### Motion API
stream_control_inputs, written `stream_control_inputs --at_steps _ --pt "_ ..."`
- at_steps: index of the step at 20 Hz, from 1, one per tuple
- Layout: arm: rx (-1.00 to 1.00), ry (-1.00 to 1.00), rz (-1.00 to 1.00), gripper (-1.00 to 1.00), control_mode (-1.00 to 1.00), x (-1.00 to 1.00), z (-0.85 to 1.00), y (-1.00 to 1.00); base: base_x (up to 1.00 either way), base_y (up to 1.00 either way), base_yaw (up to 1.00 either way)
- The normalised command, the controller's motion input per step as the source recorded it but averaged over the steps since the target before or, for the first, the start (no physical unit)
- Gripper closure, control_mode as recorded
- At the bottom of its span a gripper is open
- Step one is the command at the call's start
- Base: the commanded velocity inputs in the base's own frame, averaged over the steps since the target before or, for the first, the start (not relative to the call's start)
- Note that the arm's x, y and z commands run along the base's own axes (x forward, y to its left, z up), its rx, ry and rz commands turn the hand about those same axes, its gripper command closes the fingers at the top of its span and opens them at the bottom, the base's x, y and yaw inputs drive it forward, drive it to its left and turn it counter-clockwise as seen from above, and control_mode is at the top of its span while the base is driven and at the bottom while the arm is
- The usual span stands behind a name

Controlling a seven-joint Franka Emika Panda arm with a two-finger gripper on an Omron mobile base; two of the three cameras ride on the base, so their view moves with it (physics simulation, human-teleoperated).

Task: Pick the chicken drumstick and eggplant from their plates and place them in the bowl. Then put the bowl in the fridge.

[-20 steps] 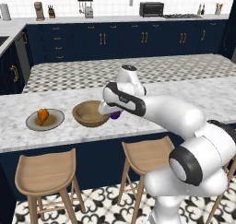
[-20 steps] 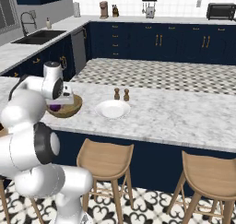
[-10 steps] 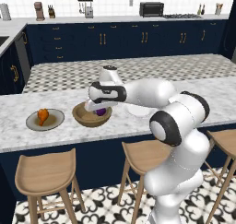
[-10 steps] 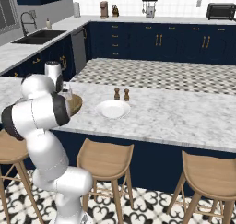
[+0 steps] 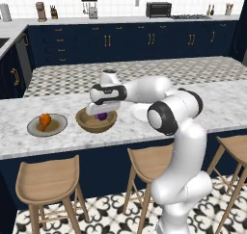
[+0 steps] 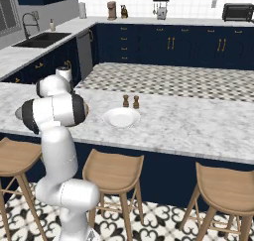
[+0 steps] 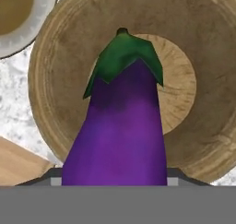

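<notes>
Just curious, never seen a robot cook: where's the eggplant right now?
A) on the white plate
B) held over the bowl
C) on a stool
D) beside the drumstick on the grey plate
B: the eggplant hangs in the gripper right above the bowl.

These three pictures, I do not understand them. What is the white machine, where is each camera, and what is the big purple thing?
The white machine is a robot arm in a simulated kitchen. Two cameras ride on its base, behind it to the left and right. The third sits on its hand and looks along the gripper. The purple thing is the eggplant, held in the gripper directly over the wooden bowl. On the marble counter lie a grey plate with the orange chicken drumstick, and a white plate with nothing on it, with two small shakers behind it.
</notes>
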Motion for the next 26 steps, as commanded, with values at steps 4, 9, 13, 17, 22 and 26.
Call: stream_control_inputs --at_steps 4,9,13,17,22,26 --pt "-0.02 0.02 -0.01 1.00 -1.00 0.16 -0.41 0.03 0.00 0.00 0.00" --pt "0.00 0.00 0.00 -1.00 -1.00 0.04 -0.23 0.00 0.00 0.00 0.00" --pt "0.00 0.00 0.00 -1.00 -1.00 0.00 -0.05 0.00 0.00 0.00 0.00" --pt "0.00 -0.03 0.00 -1.00 -1.00 0.00 0.00 0.00 0.00 0.00 0.00" --pt "0.00 -0.07 0.00 -1.00 -1.00 -0.08 0.04 0.00 0.00 0.00 0.00" --pt "0.04 -0.19 0.00 -1.00 -1.00 -0.70 0.37 -0.04 0.00 0.00 0.00"
